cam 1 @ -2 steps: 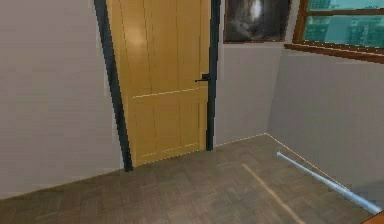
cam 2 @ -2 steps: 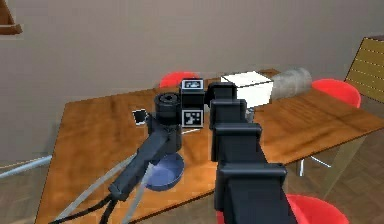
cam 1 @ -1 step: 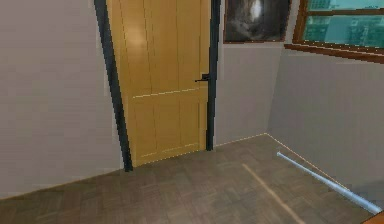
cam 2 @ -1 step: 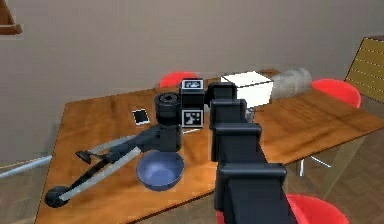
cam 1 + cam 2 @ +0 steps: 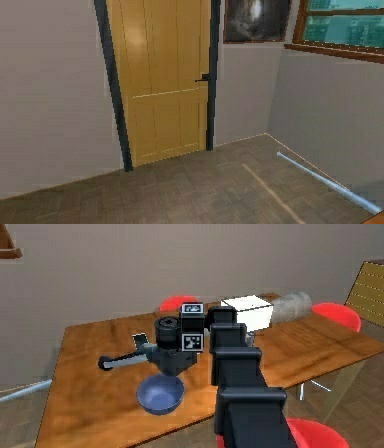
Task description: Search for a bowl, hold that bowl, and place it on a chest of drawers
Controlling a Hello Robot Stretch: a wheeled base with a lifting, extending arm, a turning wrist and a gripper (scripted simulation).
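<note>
Dark arm across wooden table, claw near blue bowl, grasp unclear; white box, red seats beyond.

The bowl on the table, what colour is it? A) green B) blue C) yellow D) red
B: the bowl sitting on the wooden table in the arm side view is blue.
</note>
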